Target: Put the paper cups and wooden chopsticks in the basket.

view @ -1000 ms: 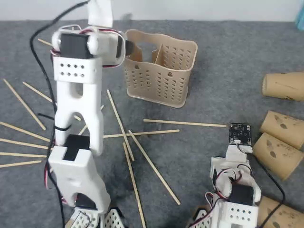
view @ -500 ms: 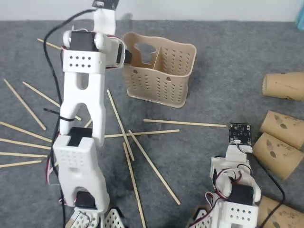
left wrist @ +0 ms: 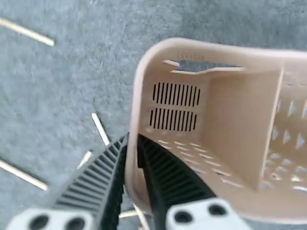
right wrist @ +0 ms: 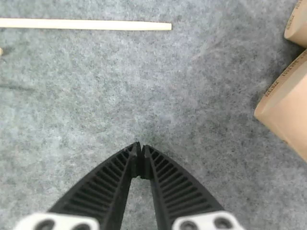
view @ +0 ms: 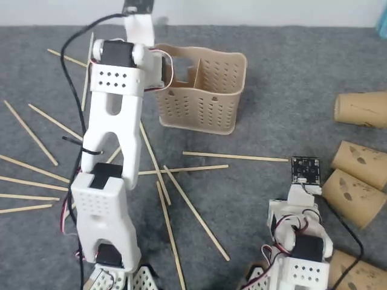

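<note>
The beige slotted basket [view: 202, 96] stands at the back of the grey carpet, with a divider inside. My left gripper [view: 158, 63] is shut on its left wall; the left wrist view has one jaw outside and one inside the basket [left wrist: 230, 110], my left gripper [left wrist: 132, 140] pinching the rim. Several wooden chopsticks [view: 234, 157] lie scattered on the carpet left of and in front of the basket. Several paper cups [view: 361, 109] lie on their sides at the right edge. My right gripper [right wrist: 140, 147] is shut on nothing just above the carpet, near a cup [right wrist: 288, 110] and a chopstick [right wrist: 86, 24].
The right arm [view: 299, 241] is folded low at the front right, beside a cup [view: 349, 198]. The left arm's white links [view: 112, 151] stretch over the chopsticks at centre left. Bare carpet lies between the basket and the cups.
The left arm has lowered its gripper. The basket in its grip has turned a little and sits more level. The right arm has stayed still.
</note>
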Controlling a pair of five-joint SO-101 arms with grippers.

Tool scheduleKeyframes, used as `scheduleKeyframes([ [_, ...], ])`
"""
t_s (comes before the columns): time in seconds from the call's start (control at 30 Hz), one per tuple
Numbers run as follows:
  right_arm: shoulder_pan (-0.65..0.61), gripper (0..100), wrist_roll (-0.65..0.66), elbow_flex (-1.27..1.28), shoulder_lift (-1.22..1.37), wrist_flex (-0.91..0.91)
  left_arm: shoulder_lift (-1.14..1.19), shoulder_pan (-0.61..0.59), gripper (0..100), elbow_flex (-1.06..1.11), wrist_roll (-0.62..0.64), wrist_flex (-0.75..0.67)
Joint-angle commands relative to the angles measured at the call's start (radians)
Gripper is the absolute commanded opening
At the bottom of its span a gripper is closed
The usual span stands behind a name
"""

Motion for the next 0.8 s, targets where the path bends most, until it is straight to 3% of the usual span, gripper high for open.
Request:
scheduleKeyframes([
  [0.0, 0.012, 0.8, 0.012, 0.018, -0.010, 0.007, -0.144, 0.034, 1, 0.065, 0.092, 0.035],
  [0.17, 0.012, 0.8, 0.012, 0.018, -0.010, 0.007, -0.313, 0.078, 1, 0.219, 0.126, 0.031],
  [0.43, 0.012, 0.8, 0.012, 0.018, -0.010, 0.007, -0.305, 0.026, 1, 0.209, 0.123, 0.032],
  [0.67, 0.012, 0.8, 0.012, 0.018, -0.010, 0.007, -0.308, 0.026, 18, 0.216, 0.060, 0.035],
  [0.77, 0.012, 0.8, 0.012, 0.018, -0.010, 0.007, -0.338, 0.023, 19, 0.220, 0.048, 0.035],
])
